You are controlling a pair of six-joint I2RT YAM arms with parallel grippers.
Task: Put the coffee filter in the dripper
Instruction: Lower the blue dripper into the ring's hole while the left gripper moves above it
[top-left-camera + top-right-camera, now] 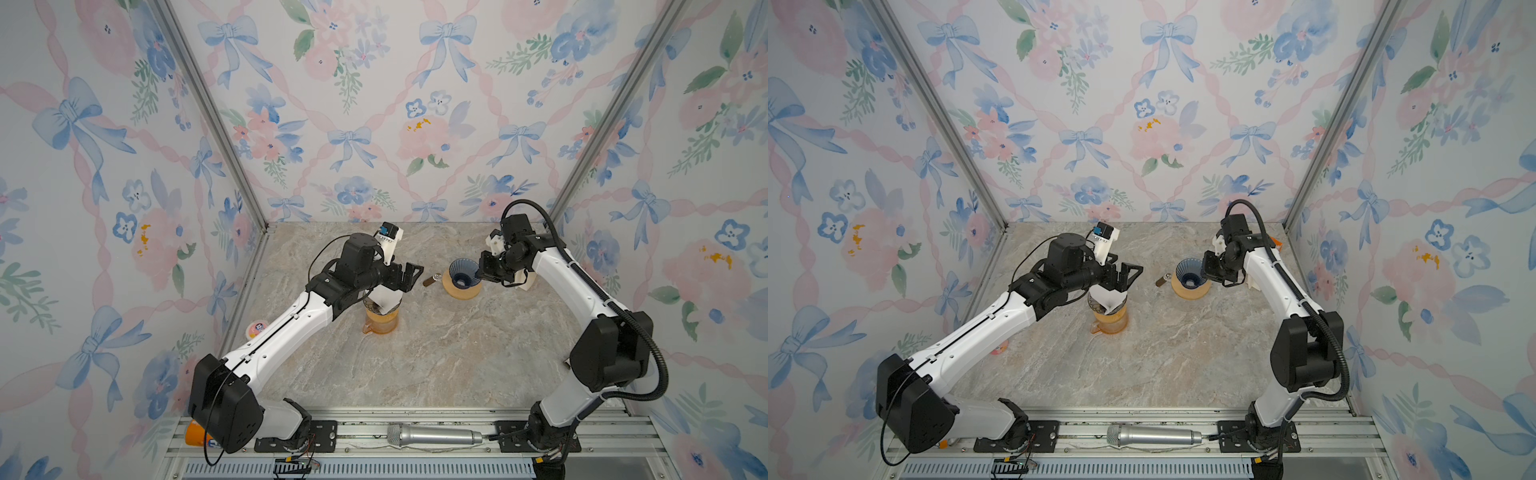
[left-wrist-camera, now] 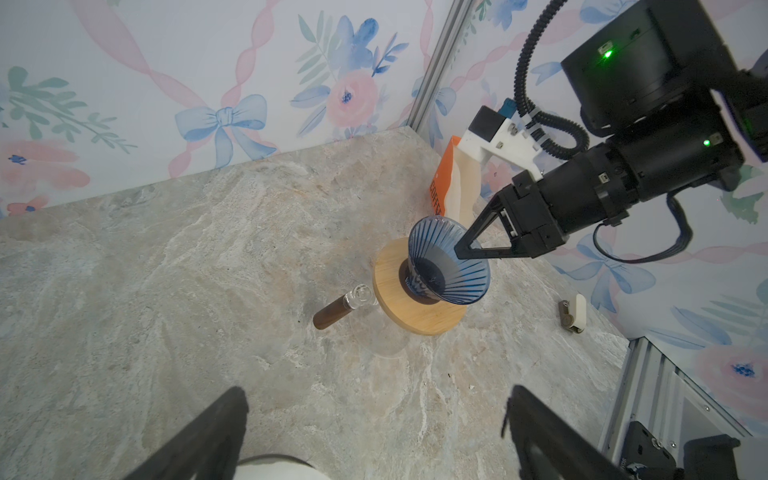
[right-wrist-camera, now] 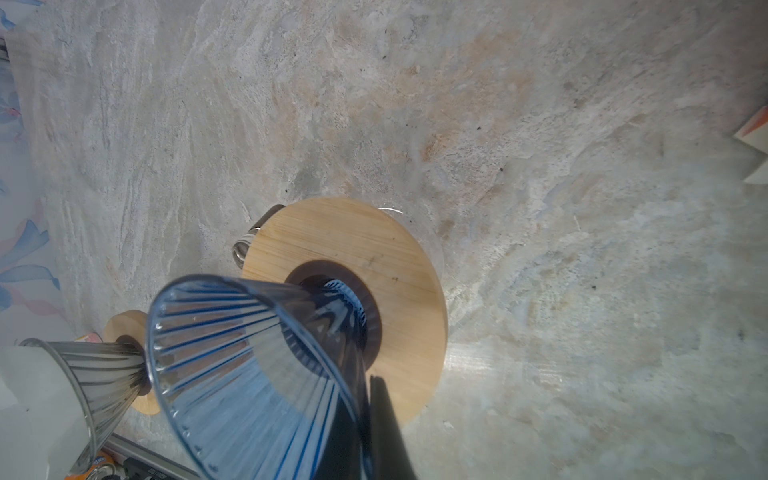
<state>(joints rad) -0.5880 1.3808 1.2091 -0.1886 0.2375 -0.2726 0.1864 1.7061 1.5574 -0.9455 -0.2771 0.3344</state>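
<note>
A white paper coffee filter (image 1: pixel 384 298) (image 1: pixel 1108 299) stands in a grey ribbed glass cone (image 3: pixel 104 374) on an amber jug (image 1: pixel 380 323). My left gripper (image 1: pixel 411 276) (image 1: pixel 1131 275) (image 2: pixel 376 392) hangs open just above it with nothing between its fingers; the filter's rim (image 2: pixel 270 468) shows below it. To the right, a blue ribbed glass dripper (image 1: pixel 461 270) (image 1: pixel 1190 272) (image 2: pixel 449 270) (image 3: pixel 249 365) sits tilted on a round wooden disc (image 2: pixel 415 309) (image 3: pixel 374 249). My right gripper (image 1: pixel 482 272) (image 2: pixel 461 249) (image 3: pixel 370 415) is shut on the dripper's rim wall.
A brown handle (image 1: pixel 430 280) (image 2: pixel 332 313) juts left from under the wooden disc. An orange coffee bag (image 2: pixel 446 183) leans in the back right corner, with a small beige object (image 2: pixel 573 313) by the right wall. A microphone (image 1: pixel 434 435) lies on the front rail.
</note>
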